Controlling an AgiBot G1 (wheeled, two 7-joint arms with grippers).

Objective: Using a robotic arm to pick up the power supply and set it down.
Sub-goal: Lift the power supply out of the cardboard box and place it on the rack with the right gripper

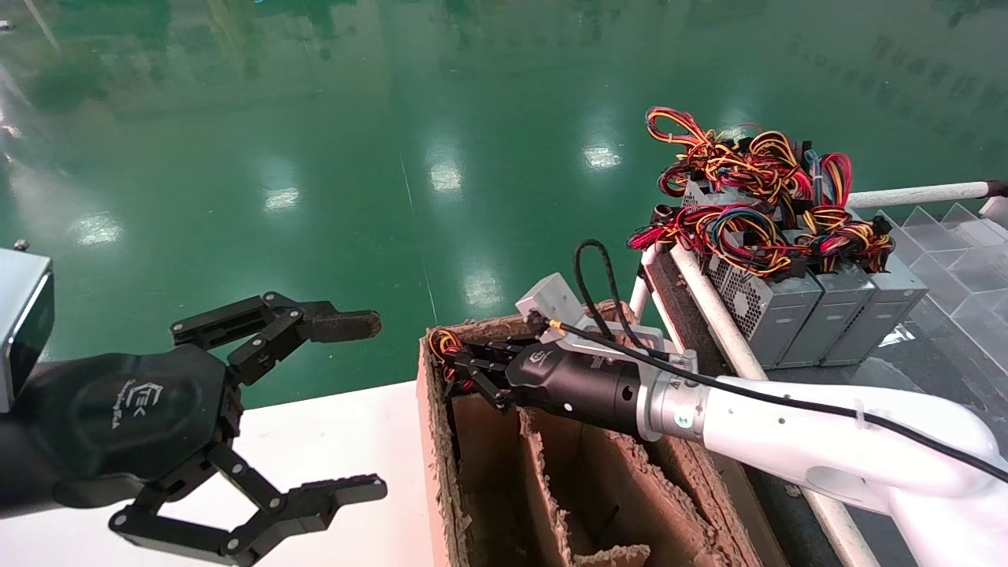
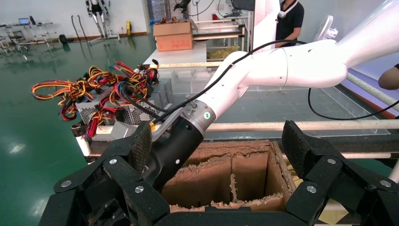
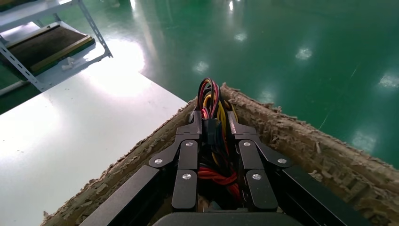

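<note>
My right arm (image 1: 787, 433), white with a black wrist, reaches into the far-left corner of a torn cardboard box (image 1: 431, 441). Its gripper (image 1: 465, 370) is shut on a bundle of red, yellow and black wires (image 3: 210, 96) with a black connector between the fingers (image 3: 188, 141). These wires belong to the power supply; its grey body is hidden down in the box. The wires poke up at the box corner (image 1: 443, 344). My left gripper (image 1: 358, 405) hangs open and holds nothing, left of the box over the white table. In the left wrist view the left gripper (image 2: 217, 146) frames the box (image 2: 221, 176).
Three grey units (image 1: 795, 311) stand on a rack at the right, tangled wire bundles (image 1: 756, 181) on top. Clear plastic trays (image 1: 945, 252) lie beyond them. A white table (image 1: 331, 441) borders the box's left side. Cardboard dividers (image 1: 551, 488) split the box inside. Green floor lies behind.
</note>
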